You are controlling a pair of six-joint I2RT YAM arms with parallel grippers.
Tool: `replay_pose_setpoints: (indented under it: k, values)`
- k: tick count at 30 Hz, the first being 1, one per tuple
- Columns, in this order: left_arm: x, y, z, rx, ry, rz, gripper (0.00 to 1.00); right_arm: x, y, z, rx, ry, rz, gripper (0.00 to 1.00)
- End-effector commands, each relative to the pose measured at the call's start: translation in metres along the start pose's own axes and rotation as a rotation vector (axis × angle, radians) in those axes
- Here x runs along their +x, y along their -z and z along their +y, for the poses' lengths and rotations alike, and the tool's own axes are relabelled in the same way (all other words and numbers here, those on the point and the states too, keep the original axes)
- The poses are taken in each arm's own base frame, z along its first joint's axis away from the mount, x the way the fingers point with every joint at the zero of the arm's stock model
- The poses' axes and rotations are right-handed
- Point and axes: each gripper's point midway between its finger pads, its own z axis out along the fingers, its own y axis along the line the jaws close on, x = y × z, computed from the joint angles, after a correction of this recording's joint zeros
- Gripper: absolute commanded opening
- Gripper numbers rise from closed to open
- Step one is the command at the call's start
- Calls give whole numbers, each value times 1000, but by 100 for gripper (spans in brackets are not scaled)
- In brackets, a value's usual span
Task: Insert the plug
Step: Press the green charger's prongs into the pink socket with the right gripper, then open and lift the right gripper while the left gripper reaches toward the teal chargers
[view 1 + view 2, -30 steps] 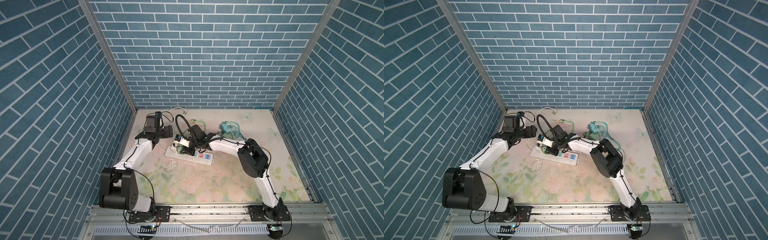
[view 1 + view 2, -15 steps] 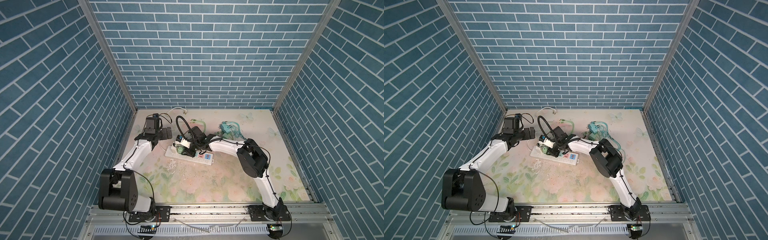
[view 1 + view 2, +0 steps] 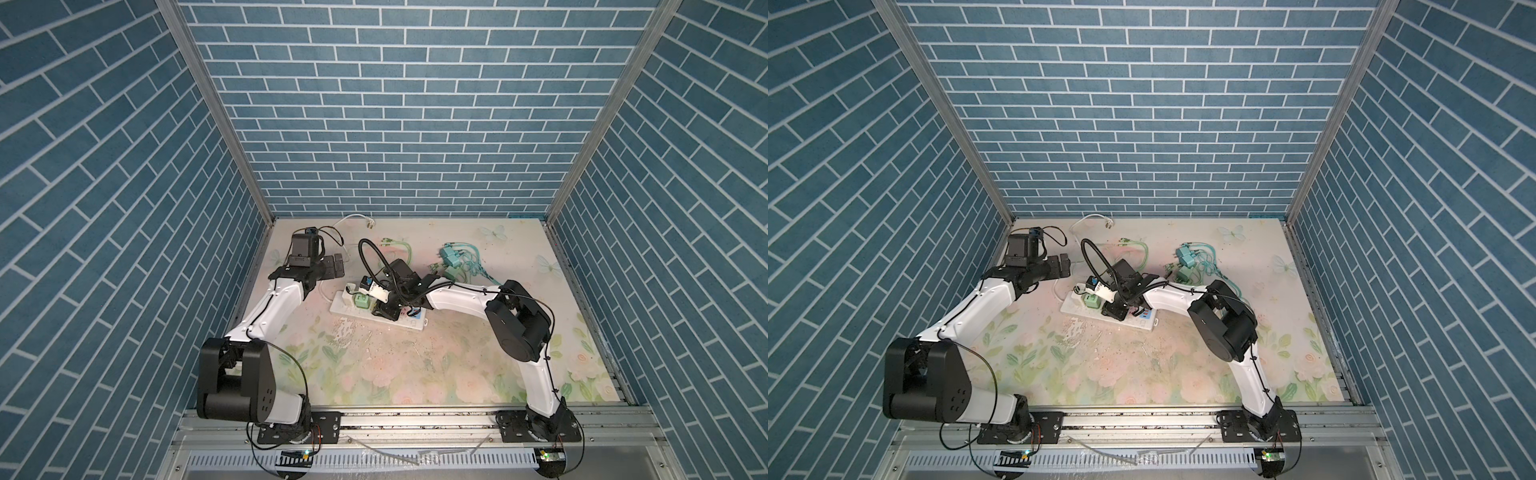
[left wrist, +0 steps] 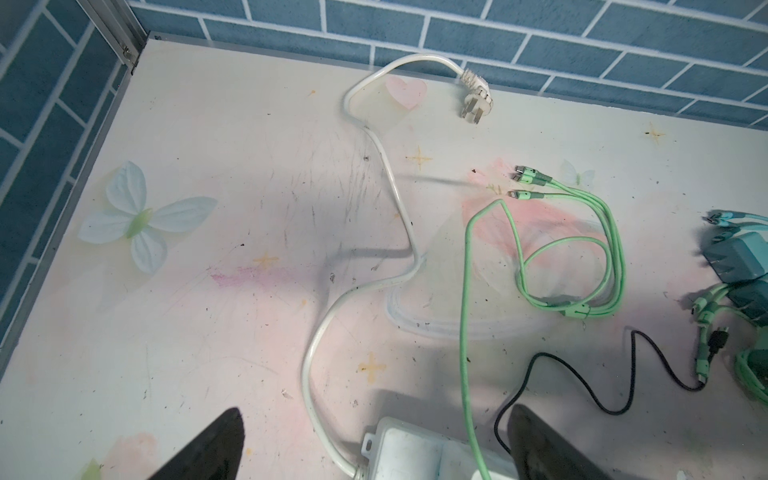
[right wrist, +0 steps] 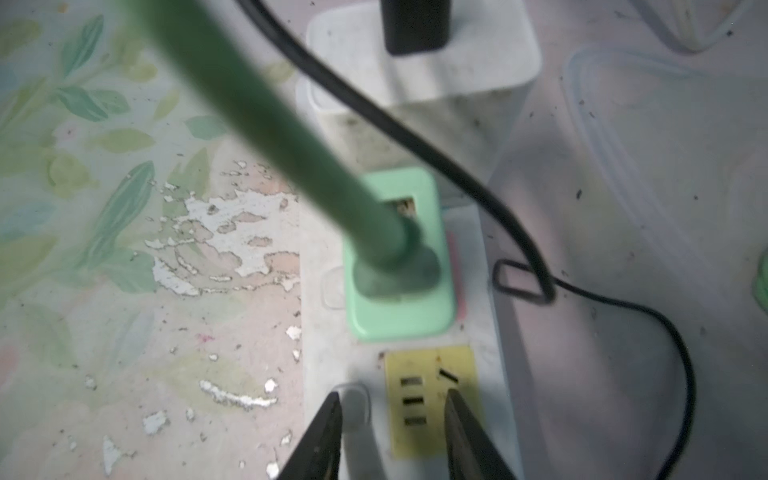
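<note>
Plug (image 5: 395, 320) upright in power strip (image 3: 411, 323) | left fingers (image 4: 208, 449) wide | right fingers (image 5: 320, 440) narrow, empty

In the right wrist view, the green cable (image 5: 257, 124) ahead of the right gripper (image 5: 392, 432) is blurred and cropped; only the tips of that gripper's fingers (image 5: 320, 444) are shown. The black adapter (image 5: 415, 25) farther ahead is cut off. In the left wrist view, the power strip (image 4: 415, 451) between the fingertips (image 4: 216, 444) of the left gripper (image 4: 374, 411) is cropped, as are the teal adapters (image 4: 735, 257) outside them.
</note>
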Motion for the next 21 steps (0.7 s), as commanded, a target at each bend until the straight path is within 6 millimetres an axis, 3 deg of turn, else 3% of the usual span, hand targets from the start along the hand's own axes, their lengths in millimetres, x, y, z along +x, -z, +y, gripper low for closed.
replay_pose_setpoints:
  k: [1, 8, 13, 16, 21]
  values:
    - [-17, 17, 1, -7, 24, -35, 100, 21, 23, -15, 53, -57, 56, 41]
    - [-36, 38, -2, -8, 23, -26, 100, 28, 68, -45, 109, -157, -27, 41]
    - [-45, 43, -18, 10, -21, -20, 100, 34, 99, -66, 182, -225, -72, 41]
    - [-47, 40, -45, 20, -115, -5, 100, 45, 122, -95, 281, -339, -91, 41]
    - [-42, 27, -116, 81, -283, 23, 100, 81, 164, -145, 447, -633, -94, 40]
